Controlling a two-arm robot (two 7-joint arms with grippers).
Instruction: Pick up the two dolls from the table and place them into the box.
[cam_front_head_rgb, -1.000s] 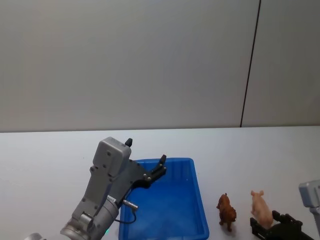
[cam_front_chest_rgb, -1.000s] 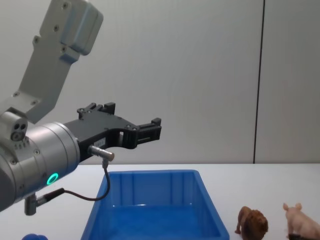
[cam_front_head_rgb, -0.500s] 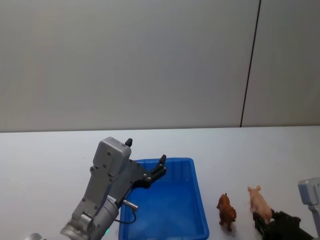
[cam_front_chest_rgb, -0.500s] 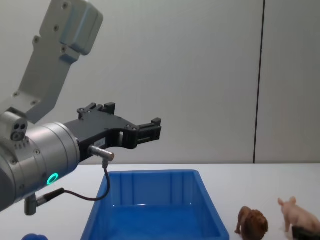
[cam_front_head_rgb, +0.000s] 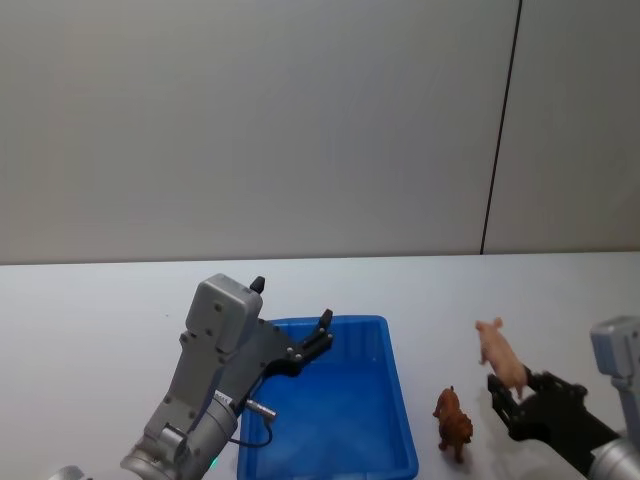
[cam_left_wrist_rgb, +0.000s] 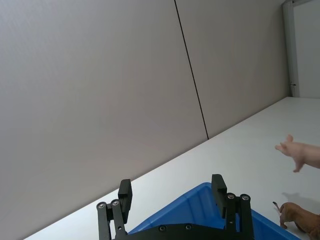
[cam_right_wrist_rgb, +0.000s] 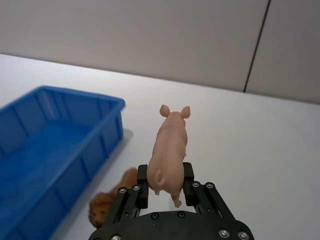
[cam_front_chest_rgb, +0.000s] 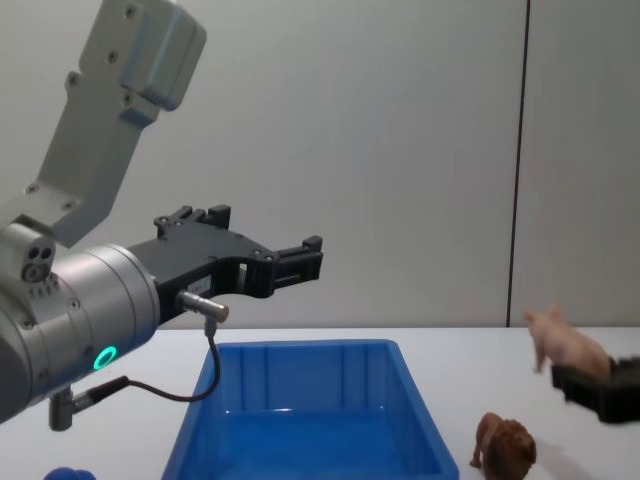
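My right gripper is shut on the pale pink pig and holds it in the air above the white table. In the right wrist view the pig sits rear-first between the fingers. The brown lion stands on the table just below and to the left of it, beside the blue box. The chest view shows the pig raised higher than the lion. My left gripper hovers open and empty above the box's back left part.
A small blue rounded object lies at the table's near left corner in the chest view. A grey wall with a dark vertical seam stands behind the table. White tabletop stretches to the right of the box.
My right gripper has lifted the pig off the table, up and a little to the left. The lion, the box and the left arm have stayed put.
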